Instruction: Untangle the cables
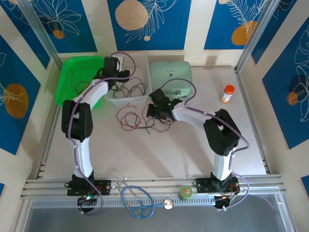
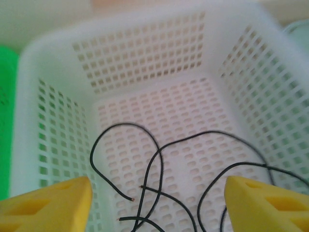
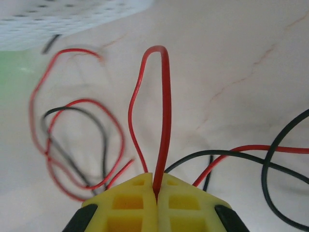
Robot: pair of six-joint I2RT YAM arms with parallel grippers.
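Observation:
Several black cables lie loose on the floor of the white perforated basket; from above they show as dark loops. My left gripper hangs open over them, yellow fingers wide apart with nothing between. On the table in front of the basket lies a tangle of red and black cables. My right gripper is shut on a red cable, which loops up from the pinched fingers. More red loops and black strands lie around it. From above that gripper sits at the tangle's right side.
A bright green bin stands left of the white basket, a pale green lidded box to its right. An orange-capped bottle stands at the right. A light-blue stethoscope and a green tape roll lie on the front rail.

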